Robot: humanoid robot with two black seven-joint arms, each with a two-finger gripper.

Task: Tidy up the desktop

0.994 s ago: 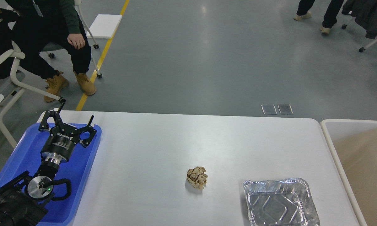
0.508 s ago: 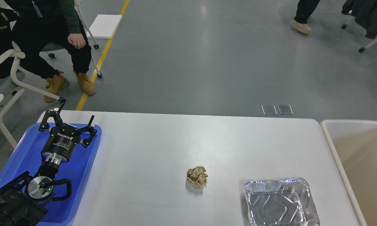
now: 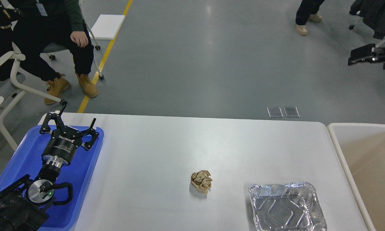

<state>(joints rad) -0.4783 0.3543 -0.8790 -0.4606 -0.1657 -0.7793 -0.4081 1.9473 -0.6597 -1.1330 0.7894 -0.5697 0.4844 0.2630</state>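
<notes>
The white desktop (image 3: 166, 144) holds a crumpled brown paper ball (image 3: 201, 181) near the front middle and an empty foil tray (image 3: 285, 208) at the front right. My left gripper (image 3: 78, 115) is open and empty, hovering over the blue tray (image 3: 22, 157) at the left end of the desktop, far from the ball. A dark two-pronged part (image 3: 362, 56) reaches in from the far right edge, high above the floor. It looks like my right gripper, with its fingers open.
A beige bin with a cream rim (image 3: 339, 150) stands just beyond the desktop's right end. A seated person (image 3: 61, 35) and white chair legs (image 3: 16, 86) are behind the left corner. Another person's feet (image 3: 303, 27) are far back on the grey floor.
The dark part has come into view at the far right edge. The person at the back has walked on. My left arm, the paper ball and the foil tray have not moved.
</notes>
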